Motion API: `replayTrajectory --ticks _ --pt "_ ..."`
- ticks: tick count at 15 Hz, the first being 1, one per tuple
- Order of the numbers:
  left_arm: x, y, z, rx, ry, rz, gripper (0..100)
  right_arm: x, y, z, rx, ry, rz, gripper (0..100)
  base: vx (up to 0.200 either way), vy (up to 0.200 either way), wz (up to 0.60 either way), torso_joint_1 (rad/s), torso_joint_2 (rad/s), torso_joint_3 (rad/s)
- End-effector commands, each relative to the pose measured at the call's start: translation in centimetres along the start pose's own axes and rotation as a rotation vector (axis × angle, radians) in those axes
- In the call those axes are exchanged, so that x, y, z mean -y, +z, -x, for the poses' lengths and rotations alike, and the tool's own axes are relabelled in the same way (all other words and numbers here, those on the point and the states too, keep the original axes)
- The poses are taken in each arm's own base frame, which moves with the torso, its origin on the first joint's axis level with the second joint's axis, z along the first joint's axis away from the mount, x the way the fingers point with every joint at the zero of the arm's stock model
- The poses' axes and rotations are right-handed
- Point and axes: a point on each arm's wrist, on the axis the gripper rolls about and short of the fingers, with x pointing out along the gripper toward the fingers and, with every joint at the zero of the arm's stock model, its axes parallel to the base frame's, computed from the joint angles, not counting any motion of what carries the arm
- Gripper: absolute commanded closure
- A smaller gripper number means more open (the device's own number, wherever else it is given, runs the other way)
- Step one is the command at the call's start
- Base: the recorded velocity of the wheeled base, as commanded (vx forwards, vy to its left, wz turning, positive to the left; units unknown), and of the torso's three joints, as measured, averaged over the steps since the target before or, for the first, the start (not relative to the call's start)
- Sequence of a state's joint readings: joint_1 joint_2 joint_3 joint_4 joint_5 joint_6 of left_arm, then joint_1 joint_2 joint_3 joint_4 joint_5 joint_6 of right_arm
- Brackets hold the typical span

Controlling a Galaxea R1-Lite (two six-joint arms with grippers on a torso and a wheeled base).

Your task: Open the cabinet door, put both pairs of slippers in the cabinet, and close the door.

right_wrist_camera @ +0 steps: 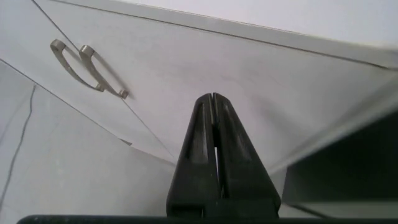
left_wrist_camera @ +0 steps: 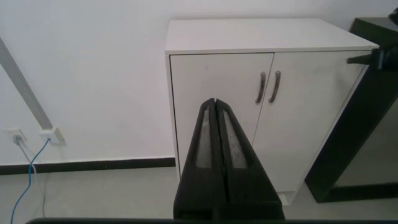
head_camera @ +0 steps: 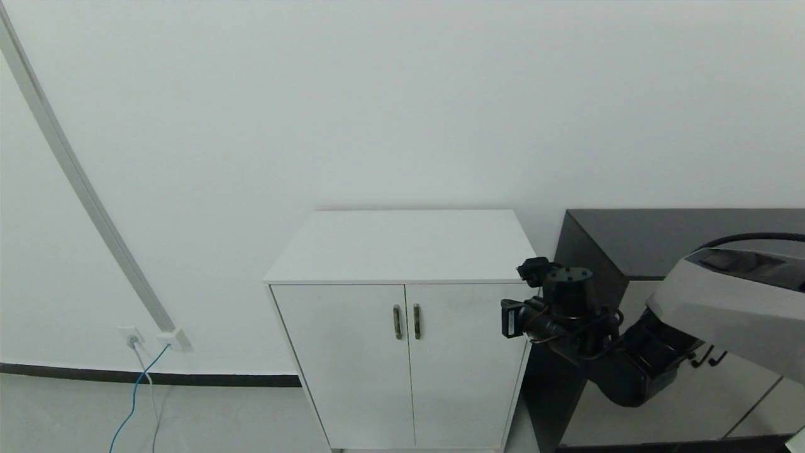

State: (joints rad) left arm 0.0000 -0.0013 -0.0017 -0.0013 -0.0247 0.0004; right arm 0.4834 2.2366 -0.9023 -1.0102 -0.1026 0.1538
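The white cabinet stands with its back against the pale wall, and both of its doors are closed flush. The left door and the right door meet at a thin seam down the middle. The two slim metal handles sit upright just either side of that seam, near the top of the doors. The cabinet's top is bare white board.

The right arm hangs beside the cabinet's right edge, with its wrist level with the upper part of the right door. The right gripper has its two dark fingers pressed together with nothing between them. It is close to the face of the right door, off to the side of the handles and not touching them.

The left gripper is farther back, facing the cabinet's front on the left-door side. Its fingers are also pressed tight together and hold nothing.

A black unit with a glossy front stands just beside the cabinet on its right. On the cabinet's left, low on the wall, is a socket with a blue cable and a white one trailing down to the grey floor. A pale cable duct slants up the wall from beside the socket, and a dark skirting strip runs along the foot of the wall
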Motion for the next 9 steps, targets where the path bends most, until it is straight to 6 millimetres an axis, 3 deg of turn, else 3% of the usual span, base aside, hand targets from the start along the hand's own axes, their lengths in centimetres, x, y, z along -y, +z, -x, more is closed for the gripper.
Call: replayTrajectory --ticks 1,5,9 --pt "0.0 0.0 0.0 -0.001 0.0 0.0 100 2.3 2.0 3.5 0.027 -0.054 -0.034 100 0.0 0.0 0.0 0.0 0.0 0.0" --pt "0.0 0.0 0.0 -0.001 -0.001 -0.001 100 6.1 2.1 8.3 0.013 -0.208 -0.075 100 0.0 0.0 0.0 0.0 0.0 0.0" --pt "0.0 0.0 0.0 -0.001 -0.001 -0.001 100 7.7 2.2 13.0 0.032 -0.325 -0.093 100 0.0 0.0 0.0 0.0 0.0 0.0"
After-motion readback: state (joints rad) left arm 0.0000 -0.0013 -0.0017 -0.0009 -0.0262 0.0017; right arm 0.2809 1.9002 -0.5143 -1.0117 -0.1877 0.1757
